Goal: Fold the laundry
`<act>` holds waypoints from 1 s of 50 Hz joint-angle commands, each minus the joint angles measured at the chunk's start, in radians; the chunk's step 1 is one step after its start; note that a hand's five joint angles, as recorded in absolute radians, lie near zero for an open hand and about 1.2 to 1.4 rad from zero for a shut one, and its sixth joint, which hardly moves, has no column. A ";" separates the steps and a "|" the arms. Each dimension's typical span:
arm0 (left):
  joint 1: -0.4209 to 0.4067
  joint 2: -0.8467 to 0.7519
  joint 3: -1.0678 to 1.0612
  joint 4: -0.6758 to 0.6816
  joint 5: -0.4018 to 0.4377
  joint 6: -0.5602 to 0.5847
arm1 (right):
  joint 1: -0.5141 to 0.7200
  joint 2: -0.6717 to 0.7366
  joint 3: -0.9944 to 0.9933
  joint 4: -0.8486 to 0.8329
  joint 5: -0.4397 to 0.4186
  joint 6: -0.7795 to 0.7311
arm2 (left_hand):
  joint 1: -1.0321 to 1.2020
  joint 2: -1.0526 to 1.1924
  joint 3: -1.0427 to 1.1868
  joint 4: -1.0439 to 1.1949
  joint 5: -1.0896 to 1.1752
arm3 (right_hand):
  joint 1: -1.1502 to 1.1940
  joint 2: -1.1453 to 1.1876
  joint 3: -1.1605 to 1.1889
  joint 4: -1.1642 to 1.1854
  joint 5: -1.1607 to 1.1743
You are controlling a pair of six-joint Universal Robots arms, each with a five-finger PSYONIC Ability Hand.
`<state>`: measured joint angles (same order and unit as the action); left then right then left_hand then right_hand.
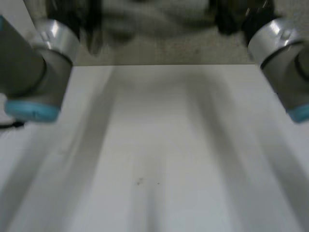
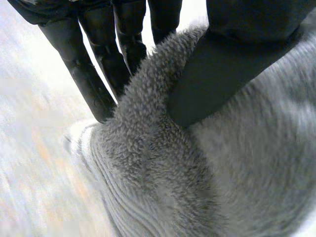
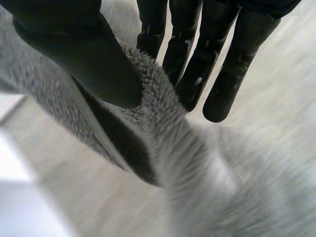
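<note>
While the left arm and right arm flank the one white table, one grey fleece cloth is held up above it. Two hands, both on it: left hand pinches a fold, thumb against fingers; right hand clamps an edge likewise.

A white table under soft light, with what looks like speckled beige carpet beyond its far edge.
</note>
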<state>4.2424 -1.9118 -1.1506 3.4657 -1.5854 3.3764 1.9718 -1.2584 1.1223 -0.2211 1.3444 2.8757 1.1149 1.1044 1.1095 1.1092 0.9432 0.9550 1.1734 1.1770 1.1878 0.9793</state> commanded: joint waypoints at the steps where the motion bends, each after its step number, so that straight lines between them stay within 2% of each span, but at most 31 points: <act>1: -0.001 -0.047 -0.438 0.026 0.015 0.009 | -0.014 0.148 0.128 0.268 -0.068 -0.033 | -0.088 -0.077 -0.082 -0.082 -0.091 | 0.441 0.223 0.219 0.209 0.242; 4: -0.002 -0.061 -0.489 0.032 0.015 0.009 | -0.048 0.198 0.174 0.325 -0.080 -0.064 | -0.129 -0.119 -0.124 -0.124 -0.132 | 0.441 0.223 0.219 0.209 0.242; 10: -0.012 -0.069 -0.604 0.013 0.012 0.012 | -0.070 0.221 0.228 0.336 -0.120 -0.087 | -0.206 -0.195 -0.200 -0.200 -0.208 | 0.441 0.223 0.219 0.209 0.242; 15: -0.013 -0.018 -0.637 -0.036 0.012 0.008 | -0.073 0.214 0.246 0.345 -0.126 -0.093 | -0.305 -0.295 -0.300 -0.300 -0.308 | 0.441 0.223 0.219 0.209 0.242; 17: -0.013 0.042 -0.637 -0.086 0.012 0.003 | -0.080 0.205 0.258 0.345 -0.125 -0.105 | -0.475 -0.464 -0.469 -0.469 -0.478 | 0.441 0.223 0.219 0.209 0.242; 20: -0.015 0.088 -0.626 -0.121 0.012 -0.002 | -0.109 0.195 0.267 0.342 -0.120 -0.119 | -0.593 -0.582 -0.587 -0.587 -0.595 | 0.441 0.223 0.219 0.209 0.242; 26: -0.007 0.157 -0.606 -0.126 0.015 -0.002 | -0.134 0.195 0.263 0.335 -0.106 -0.138 | -0.628 -0.618 -0.623 -0.623 -0.631 | 0.441 0.223 0.219 0.209 0.242; 27: -0.001 0.171 -0.594 -0.123 0.015 -0.003 | -0.146 0.195 0.258 0.335 -0.103 -0.144 | -0.628 -0.618 -0.623 -0.623 -0.631 | 0.373 0.154 0.151 0.140 0.174; 28: 0.004 0.177 -0.583 -0.123 0.013 -0.003 | -0.160 0.195 0.255 0.336 -0.094 -0.150 | -0.628 -0.618 -0.623 -0.623 -0.631 | -0.047 -0.265 -0.269 -0.279 -0.246; 29: 0.004 0.177 -0.583 -0.123 0.013 -0.003 | -0.160 0.195 0.255 0.336 -0.094 -0.150 | -0.628 -0.618 -0.623 -0.623 -0.631 | -0.051 -0.269 -0.273 -0.284 -0.250; 30: 0.014 0.177 -0.575 -0.126 0.012 -0.003 | -0.172 0.192 0.255 0.338 -0.084 -0.150 | -0.628 -0.618 -0.623 -0.623 -0.631 | -0.400 -0.618 -0.622 -0.632 -0.599; 33: 0.036 0.178 -0.577 -0.141 0.012 -0.002 | -0.198 0.174 0.261 0.344 -0.065 -0.150 | -0.623 -0.612 -0.617 -0.617 -0.625 | -0.491 -0.710 -0.713 -0.724 -0.690; 42: 0.071 0.178 -0.672 -0.184 0.018 -0.003 | -0.243 0.077 0.384 0.333 -0.096 -0.150 | -0.608 -0.597 -0.602 -0.602 -0.611 | -0.515 -0.733 -0.737 -0.748 -0.714; 47: 0.094 0.151 -0.712 -0.172 0.041 -0.006 | -0.254 0.010 0.523 0.322 -0.198 -0.150 | -0.570 -0.559 -0.564 -0.564 -0.573 | -0.515 -0.733 -0.737 -0.748 -0.714; 50: 0.099 0.120 -0.710 -0.161 0.045 -0.008 | -0.255 0.002 0.554 0.315 -0.222 -0.150 | -0.564 -0.553 -0.558 -0.558 -0.567 | -0.515 -0.733 -0.737 -0.748 -0.714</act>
<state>4.3188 -1.7387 -1.8279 3.2850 -1.5627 3.3721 1.7263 -1.1994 1.5361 0.1112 1.2245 2.7256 0.4488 0.4541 0.4542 0.4524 0.2796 0.3945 0.4480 0.4366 0.4251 0.2415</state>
